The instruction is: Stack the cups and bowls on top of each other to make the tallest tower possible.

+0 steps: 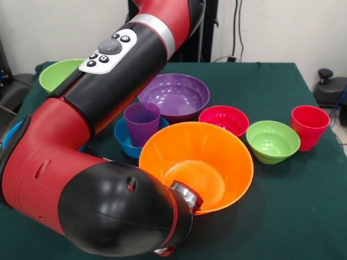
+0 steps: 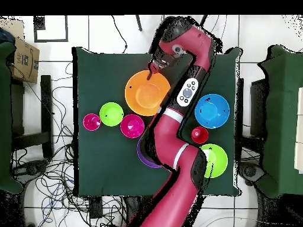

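Orange-yellow big bowl [image 1: 198, 162] sits upright near the front of the green desk [image 1: 303, 216], and the gripper [image 2: 155, 66] appears to hang right at its rim on the side nearest the front camera; from above it shows just past the bowl's edge. Whether the gripper is released or clenched on the rim I cannot tell, since the arm's bulky wrist [image 1: 124, 216] blocks it in the front view and it is too small from above. Behind the big bowl a purple cup [image 1: 142, 123] stands in a small blue bowl [image 1: 123, 142], with the purple bowl [image 1: 174, 96] beyond. A pink bowl [image 1: 224, 119], small green bowl [image 1: 272, 141] and red cup [image 1: 309, 126] line up alongside, each apart.
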Controlling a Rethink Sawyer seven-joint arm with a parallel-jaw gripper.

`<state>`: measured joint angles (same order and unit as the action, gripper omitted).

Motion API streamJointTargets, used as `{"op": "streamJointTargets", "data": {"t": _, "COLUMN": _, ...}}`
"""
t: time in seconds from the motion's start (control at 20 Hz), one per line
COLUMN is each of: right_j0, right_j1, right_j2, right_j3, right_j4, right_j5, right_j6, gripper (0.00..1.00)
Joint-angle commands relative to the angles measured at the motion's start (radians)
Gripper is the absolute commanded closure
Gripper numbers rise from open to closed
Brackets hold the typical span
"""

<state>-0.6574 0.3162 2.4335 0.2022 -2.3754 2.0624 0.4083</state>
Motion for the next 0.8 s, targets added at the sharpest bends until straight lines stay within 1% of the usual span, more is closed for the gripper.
{"op": "streamJointTargets", "data": {"t": 0.05, "right_j0": -0.007, "right_j1": 0.004, "right_j2": -0.136, "right_j3": -0.068, "right_j4": -0.036, "right_j5": -0.121, "right_j6": -0.111, "gripper": 0.0}}
{"op": "streamJointTargets", "data": {"t": 0.5, "right_j0": -0.012, "right_j1": 0.005, "right_j2": -0.148, "right_j3": -0.065, "right_j4": -0.009, "right_j5": -0.149, "right_j6": -0.102, "gripper": 0.0}}
{"op": "streamJointTargets", "data": {"t": 0.7, "right_j0": -0.009, "right_j1": 0.001, "right_j2": -0.159, "right_j3": -0.062, "right_j4": -0.011, "right_j5": -0.146, "right_j6": -0.11, "gripper": 0.0}}
{"op": "streamJointTargets", "data": {"t": 0.75, "right_j0": -0.014, "right_j1": 0.003, "right_j2": -0.165, "right_j3": -0.058, "right_j4": 0.007, "right_j5": -0.151, "right_j6": -0.098, "gripper": 1.0}}
{"op": "streamJointTargets", "data": {"t": 0.8, "right_j0": -0.016, "right_j1": 0.003, "right_j2": -0.173, "right_j3": -0.052, "right_j4": 0.018, "right_j5": -0.163, "right_j6": -0.092, "gripper": 1.0}}
